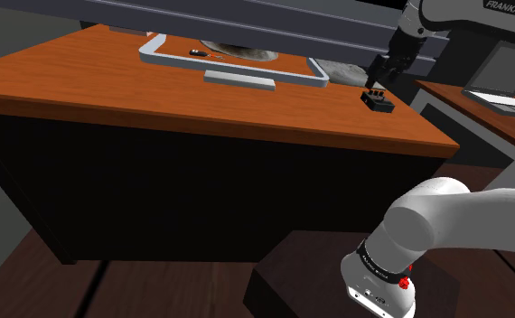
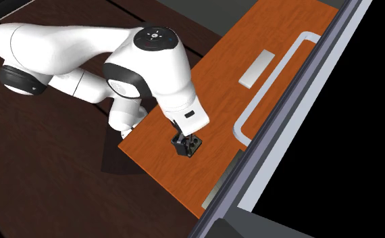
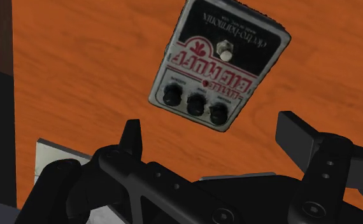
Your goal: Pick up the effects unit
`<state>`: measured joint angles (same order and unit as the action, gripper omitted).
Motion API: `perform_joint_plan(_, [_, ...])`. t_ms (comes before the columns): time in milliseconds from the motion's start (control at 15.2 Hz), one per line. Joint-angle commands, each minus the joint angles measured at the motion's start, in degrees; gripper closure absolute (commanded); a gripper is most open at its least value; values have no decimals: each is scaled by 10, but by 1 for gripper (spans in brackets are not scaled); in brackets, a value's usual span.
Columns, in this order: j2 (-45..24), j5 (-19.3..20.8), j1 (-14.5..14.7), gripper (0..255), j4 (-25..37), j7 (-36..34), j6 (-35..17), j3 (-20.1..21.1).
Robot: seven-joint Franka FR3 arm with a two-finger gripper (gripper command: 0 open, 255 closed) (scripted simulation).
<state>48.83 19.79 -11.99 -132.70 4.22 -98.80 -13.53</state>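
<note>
Hovering over the pedal with nothing gripped yet.
The pedal lies flat on the orange desk, close to the desk's corner at the shoulder view's right. The black gripper hangs above that same corner of the desk, its fingers spread wide and touching nothing; the pedal sits beyond the fingertips, not between them. The approach looks mostly done. What seems left is coming down to straddle the case, closing on it, and lifting it off the desk.
</note>
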Motion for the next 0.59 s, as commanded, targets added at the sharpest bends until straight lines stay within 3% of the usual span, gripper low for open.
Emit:
perform_joint_plan(0, [6,3,-2,0,-20,-3,-14,-2])
perform_joint_plan(264, [12,7,-3,0,-43,-7,-31,-5])
perform_joint_plan(330, [12,7,-3,255,-43,-7,-31,-5])
perform_joint_plan(528, [12,7,-3,255,-43,-7,-31,-5])
